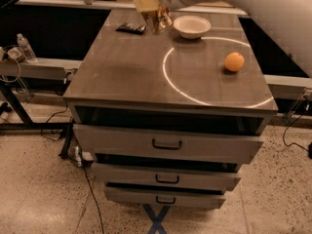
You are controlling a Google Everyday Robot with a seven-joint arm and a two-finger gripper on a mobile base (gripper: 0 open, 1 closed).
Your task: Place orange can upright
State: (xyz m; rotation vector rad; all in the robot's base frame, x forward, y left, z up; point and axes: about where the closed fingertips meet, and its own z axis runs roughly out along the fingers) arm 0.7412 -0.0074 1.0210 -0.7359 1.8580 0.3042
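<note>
The orange can [159, 19], golden-brown with pale markings, hangs tilted in my gripper [149, 5] above the far edge of the grey tabletop [126, 72], just left of the white bowl. The gripper's pale fingers are shut on the can's upper part. The can does not touch the table. The white arm reaches in from the top right.
A white bowl [191, 26] sits at the back centre. A round orange fruit [234, 61] lies at the right, inside a white circle marked on the top. A dark flat object [130, 28] lies at the back left. Drawers [166, 144] stand partly open below. A water bottle [23, 47] stands on a side shelf at the left.
</note>
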